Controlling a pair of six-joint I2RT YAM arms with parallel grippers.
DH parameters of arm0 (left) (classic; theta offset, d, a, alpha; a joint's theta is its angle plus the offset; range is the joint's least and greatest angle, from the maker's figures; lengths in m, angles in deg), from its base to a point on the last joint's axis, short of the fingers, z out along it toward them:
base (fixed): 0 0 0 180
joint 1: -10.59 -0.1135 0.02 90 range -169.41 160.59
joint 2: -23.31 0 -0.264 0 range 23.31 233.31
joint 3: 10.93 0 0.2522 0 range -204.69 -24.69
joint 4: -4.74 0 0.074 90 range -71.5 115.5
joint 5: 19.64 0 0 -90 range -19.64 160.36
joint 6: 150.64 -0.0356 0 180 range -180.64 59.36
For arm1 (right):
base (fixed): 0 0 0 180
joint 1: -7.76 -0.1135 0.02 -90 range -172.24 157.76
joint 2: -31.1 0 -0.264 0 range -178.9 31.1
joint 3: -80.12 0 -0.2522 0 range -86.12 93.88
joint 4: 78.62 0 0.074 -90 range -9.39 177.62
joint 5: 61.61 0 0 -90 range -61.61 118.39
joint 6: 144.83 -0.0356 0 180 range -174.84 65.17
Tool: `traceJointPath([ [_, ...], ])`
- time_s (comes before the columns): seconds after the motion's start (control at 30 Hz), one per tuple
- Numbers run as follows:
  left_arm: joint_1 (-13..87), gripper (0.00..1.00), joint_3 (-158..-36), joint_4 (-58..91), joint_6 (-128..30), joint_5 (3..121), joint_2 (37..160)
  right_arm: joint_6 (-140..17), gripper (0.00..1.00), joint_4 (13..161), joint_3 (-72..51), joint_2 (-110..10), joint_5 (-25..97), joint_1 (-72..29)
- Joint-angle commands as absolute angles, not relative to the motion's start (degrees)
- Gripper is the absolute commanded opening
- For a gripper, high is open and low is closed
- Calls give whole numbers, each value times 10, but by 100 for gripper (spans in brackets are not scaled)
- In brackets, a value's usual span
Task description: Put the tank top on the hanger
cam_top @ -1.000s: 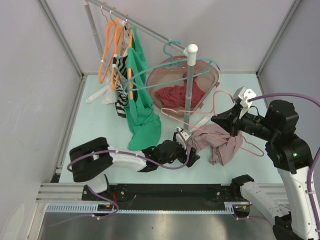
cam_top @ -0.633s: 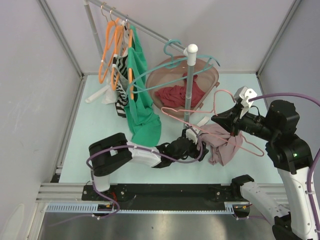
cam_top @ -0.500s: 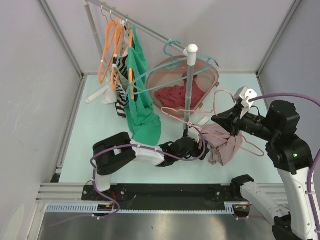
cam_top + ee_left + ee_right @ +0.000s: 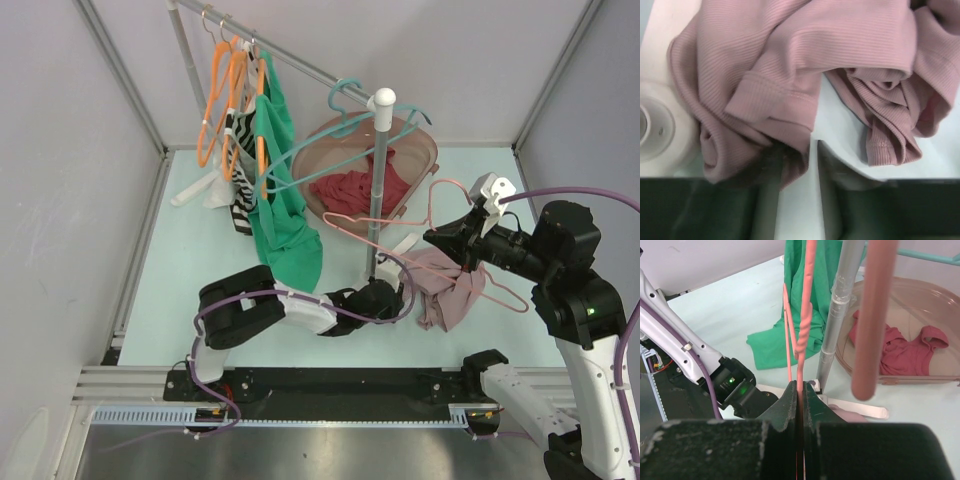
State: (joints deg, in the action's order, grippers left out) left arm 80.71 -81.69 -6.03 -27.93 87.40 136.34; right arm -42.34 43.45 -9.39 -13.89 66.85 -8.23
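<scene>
Two claws work near the crumpled tank top [image 4: 447, 285], which lies on the table [image 4: 195, 255] just right of the rack pole [image 4: 377, 170]. The right claw [image 4: 800, 392] is clamped tight on the thin pink hanger [image 4: 809, 295], whose frame crosses the top. The left claw [image 4: 796, 150] has its fingers slightly parted at the top's hem and grips nothing.
</scene>
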Motion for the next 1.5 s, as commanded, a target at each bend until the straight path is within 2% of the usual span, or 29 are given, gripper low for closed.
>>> traceJointPath([
  [0.0, 811, 12, -839, -45, -276, 887, 1375, -431, 0, 467, -93, -135, 678, -81],
  [0.07, 811, 0, -840, -40, -278, 891, 1377, -431, 0, 467, -93, -135, 675, -79],
  [0.27, 811, 0, -782, -37, -286, 937, 1285, -434, 0, 468, -93, -135, 667, -79],
  [0.4, 810, 0, -660, -18, -278, 993, 1146, -436, 0, 470, -94, -134, 668, -77],
  [0.53, 808, 0, -598, 61, -285, 1045, 1003, -438, 0, 473, -96, -138, 672, -77],
  [0.73, 798, 0, -536, 112, -298, 1071, 859, -444, 0, 478, -104, -136, 673, -75],
  [1.0, 680, 0, -502, 149, -328, 1038, 716, -450, 0, 477, -105, -136, 683, -74],
  [1.23, 595, 0, -533, 212, -363, 979, 722, -461, 0, 481, -136, -129, 687, -75],
  [1.4, 546, 0, -521, 188, -365, 939, 777, -468, 0, 486, -163, -123, 684, -77],
  [1.47, 540, 21, -522, 192, -349, 940, 802, -471, 0, 487, -173, -122, 683, -77],
])
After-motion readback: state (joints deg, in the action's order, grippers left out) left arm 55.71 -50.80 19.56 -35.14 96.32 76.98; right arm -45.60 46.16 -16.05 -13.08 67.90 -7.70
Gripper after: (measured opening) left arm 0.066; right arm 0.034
